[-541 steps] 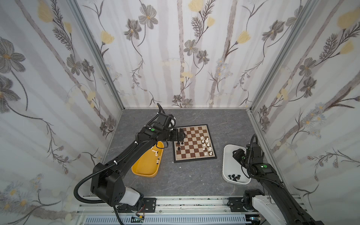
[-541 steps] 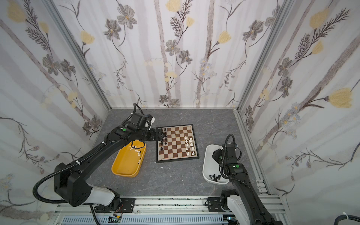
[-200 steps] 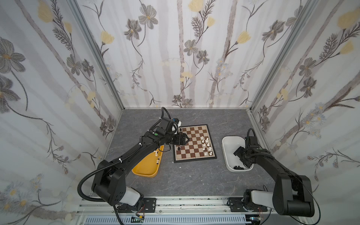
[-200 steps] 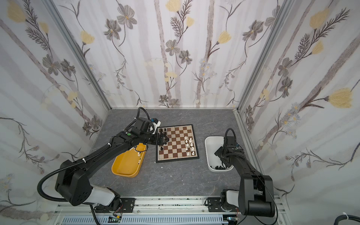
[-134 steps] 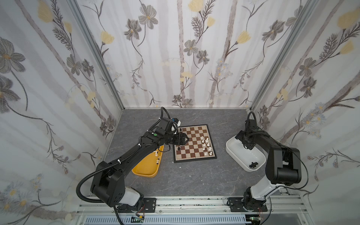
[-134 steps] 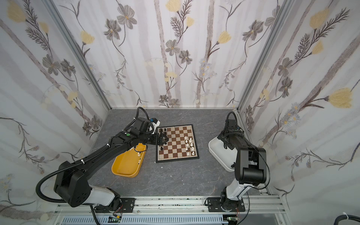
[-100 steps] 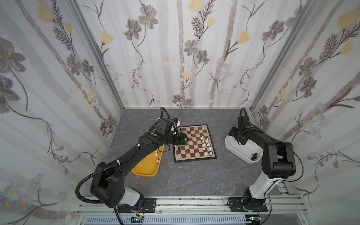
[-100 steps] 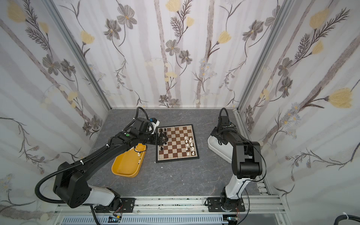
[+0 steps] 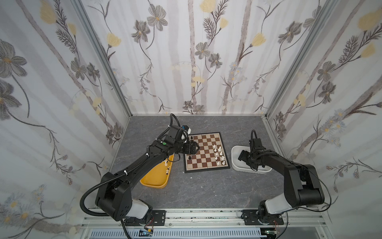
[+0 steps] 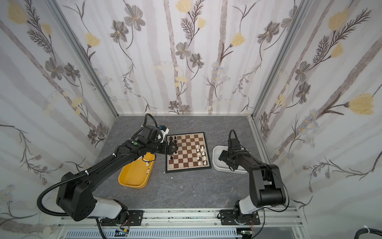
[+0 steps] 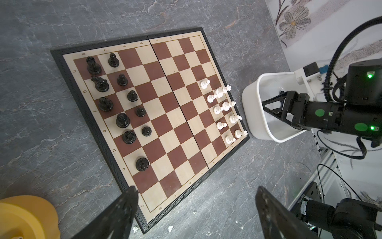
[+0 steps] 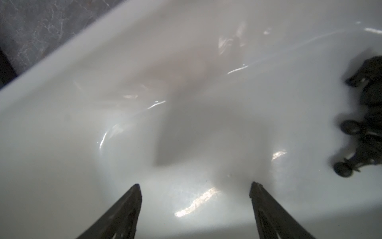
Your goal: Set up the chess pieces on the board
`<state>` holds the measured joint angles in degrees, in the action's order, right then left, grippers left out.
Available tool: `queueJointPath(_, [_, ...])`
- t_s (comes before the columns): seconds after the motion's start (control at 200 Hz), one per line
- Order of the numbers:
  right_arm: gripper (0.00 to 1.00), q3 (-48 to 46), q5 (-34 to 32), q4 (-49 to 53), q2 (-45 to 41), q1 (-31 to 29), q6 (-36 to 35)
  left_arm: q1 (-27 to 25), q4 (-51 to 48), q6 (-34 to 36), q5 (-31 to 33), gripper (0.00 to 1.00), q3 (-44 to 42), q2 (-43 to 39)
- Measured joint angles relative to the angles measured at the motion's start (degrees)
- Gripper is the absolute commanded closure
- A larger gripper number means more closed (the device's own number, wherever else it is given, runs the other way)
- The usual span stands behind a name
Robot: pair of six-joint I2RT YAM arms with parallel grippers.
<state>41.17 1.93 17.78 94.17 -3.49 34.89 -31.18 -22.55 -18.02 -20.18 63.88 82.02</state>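
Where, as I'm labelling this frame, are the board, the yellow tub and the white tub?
the board [image 11: 165,115]: left wrist view, a bare middle square.
the yellow tub [image 9: 157,179]: in a top view, bare floor by its near rim.
the white tub [image 11: 250,111]: left wrist view, outer wall facing the board.

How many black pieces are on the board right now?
11 black pieces on the board: six in the outermost row, five in the row beside it, all at the end nearest the yellow tub. None looks hidden.
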Motion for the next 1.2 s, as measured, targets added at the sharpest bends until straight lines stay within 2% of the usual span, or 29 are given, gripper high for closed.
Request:
queueJointPath(0.13, [0.17, -2.9, 0.1, -2.0, -2.9, 4.9, -0.6, 0.0, 0.0, 0.0, 0.0, 0.09, -0.2, -0.2])
queueJointPath(0.23, [0.18, -1.5, -0.4, 2.6, -4.9, 5.6, -0.7, 0.0, 0.0, 0.0, 0.0, 0.08, -0.2, -0.3])
queueJointPath(0.41, [0.30, 3.7, -4.9, 3.8, -9.1, 7.2, -0.9, 0.0, 0.0, -0.1, 0.0, 0.07, -0.3, -0.5])
queueJointPath(0.819, [0.32, 4.7, -12.7, 6.4, -1.7, 12.6, -1.6, 0.0, 0.0, 0.0, -0.6, 0.10, -0.3, -1.0])
queueJointPath(1.109, [0.41, 6.7, -12.1, 3.8, 5.2, 13.6, -4.3, 0.0, 0.0, 0.0, -0.7, 0.10, -0.2, -0.2])
queueJointPath(1.199, [0.44, 6.7, -9.7, 3.0, 5.9, 13.6, -5.0, 0.0, 0.0, 0.0, -0.7, 0.10, 0.0, 0.1])
